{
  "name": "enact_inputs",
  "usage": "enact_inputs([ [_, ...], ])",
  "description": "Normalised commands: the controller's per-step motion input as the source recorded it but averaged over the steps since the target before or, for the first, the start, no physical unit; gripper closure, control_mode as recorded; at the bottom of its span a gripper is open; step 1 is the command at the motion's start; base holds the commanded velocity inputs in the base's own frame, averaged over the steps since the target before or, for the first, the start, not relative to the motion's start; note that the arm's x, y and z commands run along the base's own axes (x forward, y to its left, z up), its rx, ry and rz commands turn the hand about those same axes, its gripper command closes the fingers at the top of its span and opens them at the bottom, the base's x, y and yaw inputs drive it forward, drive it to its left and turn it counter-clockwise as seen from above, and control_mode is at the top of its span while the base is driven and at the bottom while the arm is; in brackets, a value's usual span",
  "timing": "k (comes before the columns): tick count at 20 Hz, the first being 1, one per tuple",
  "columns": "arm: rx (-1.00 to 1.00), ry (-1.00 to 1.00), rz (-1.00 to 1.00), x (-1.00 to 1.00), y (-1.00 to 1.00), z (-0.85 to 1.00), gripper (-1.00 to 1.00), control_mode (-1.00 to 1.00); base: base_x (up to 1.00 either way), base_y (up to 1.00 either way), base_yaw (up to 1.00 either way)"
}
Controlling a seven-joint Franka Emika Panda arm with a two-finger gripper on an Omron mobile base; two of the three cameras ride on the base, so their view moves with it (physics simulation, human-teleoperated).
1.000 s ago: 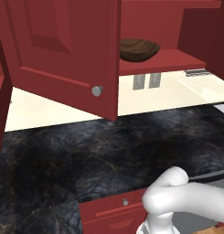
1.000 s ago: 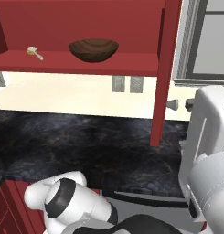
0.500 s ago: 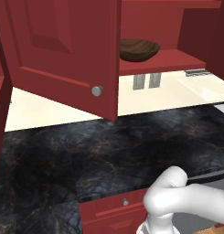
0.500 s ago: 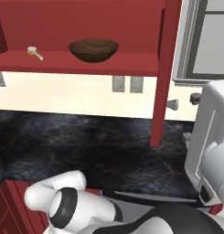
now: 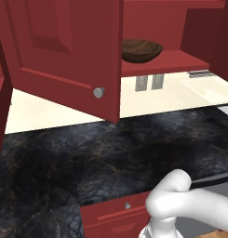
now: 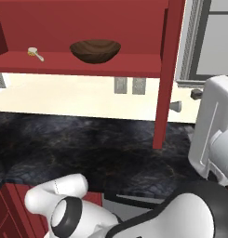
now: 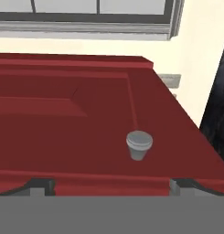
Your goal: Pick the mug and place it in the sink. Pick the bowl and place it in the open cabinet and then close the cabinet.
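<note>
Bowl on the open cabinet's shelf, gripper spread wide before a door panel.

Left base view: the cabinet (image 5: 64,51) door, dark red with a raised panel and a round silver knob (image 5: 99,92), swings out and cuts off the left part of the dark brown wooden bowl (image 5: 142,50) on the shelf; black marbled tabletop (image 5: 87,158) below, with a red drawer front (image 5: 116,214) partly behind the white arm. Right base view: the whole bowl sits on the red shelf, wide, shallow, grained; a small pale utensil (image 6: 35,54) lies well to its left, too small to identify. Hand view: the gripper (image 7: 111,185) has its tips far apart, barely rising into sight, facing a panelled red door with a silver knob; its edges run out of frame.
</note>
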Motion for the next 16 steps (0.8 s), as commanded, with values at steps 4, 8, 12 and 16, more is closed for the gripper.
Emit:
enact_inputs([
  [4, 0.00, 0.00, 0.09, 0.39, 0.00, -0.18, -1.00, -1.00, 0.00, 0.00, 0.00],
  [8, 0.00, 0.00, 0.09, 0.33, 0.00, -0.22, -1.00, -1.00, 0.00, 0.00, 0.00],
  [12, 0.00, 0.00, 0.09, 0.25, 0.00, -0.20, -1.00, -1.00, 0.00, 0.00, 0.00],
  [16, 0.00, 0.00, 0.09, 0.25, 0.00, -0.07, -1.00, -1.00, 0.00, 0.00, 0.00],
])
